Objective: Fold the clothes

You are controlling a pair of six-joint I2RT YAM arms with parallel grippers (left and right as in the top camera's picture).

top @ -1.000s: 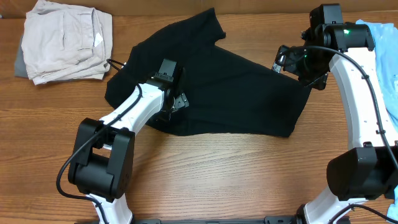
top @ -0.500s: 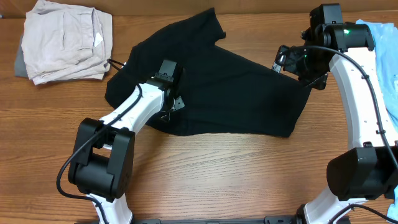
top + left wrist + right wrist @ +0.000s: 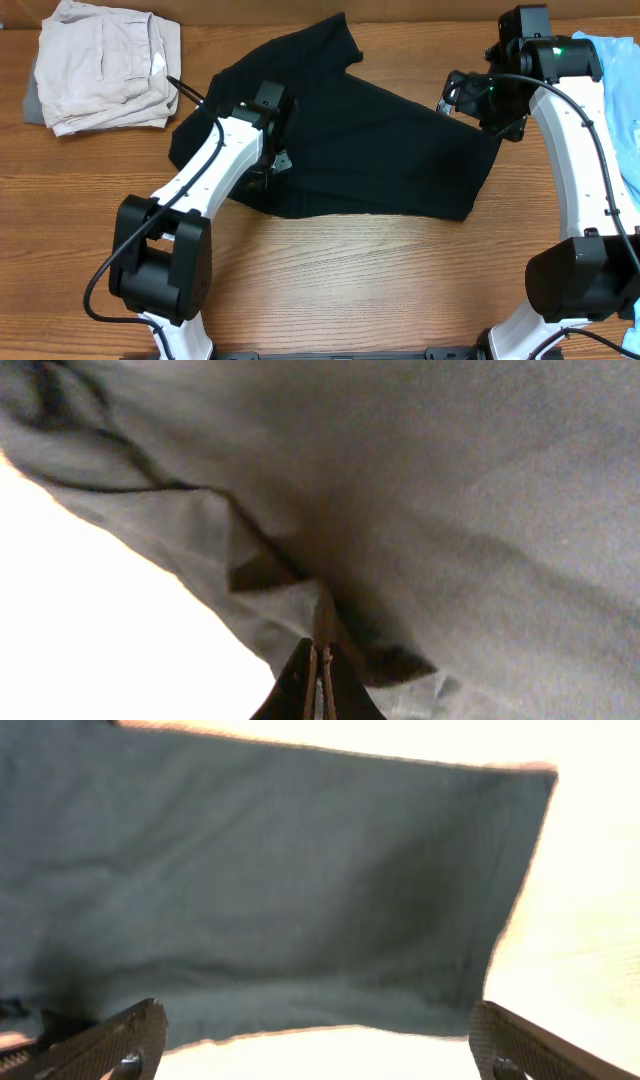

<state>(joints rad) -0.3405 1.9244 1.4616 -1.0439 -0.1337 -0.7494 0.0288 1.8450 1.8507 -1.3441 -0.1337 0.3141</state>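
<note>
Black T-shirt (image 3: 390,150), left tool (image 3: 320,668) pinching a fold, right tool (image 3: 320,1045) splayed above

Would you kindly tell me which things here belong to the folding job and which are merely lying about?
Job: black T-shirt; left tool, shut on its cloth; right tool, open above its edge.
Lying about: beige folded garment; light-blue shirt.

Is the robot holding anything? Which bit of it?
Yes. The left gripper is shut on a pinched fold of the black T-shirt, near its edge. The right gripper is open, holding nothing.
</note>
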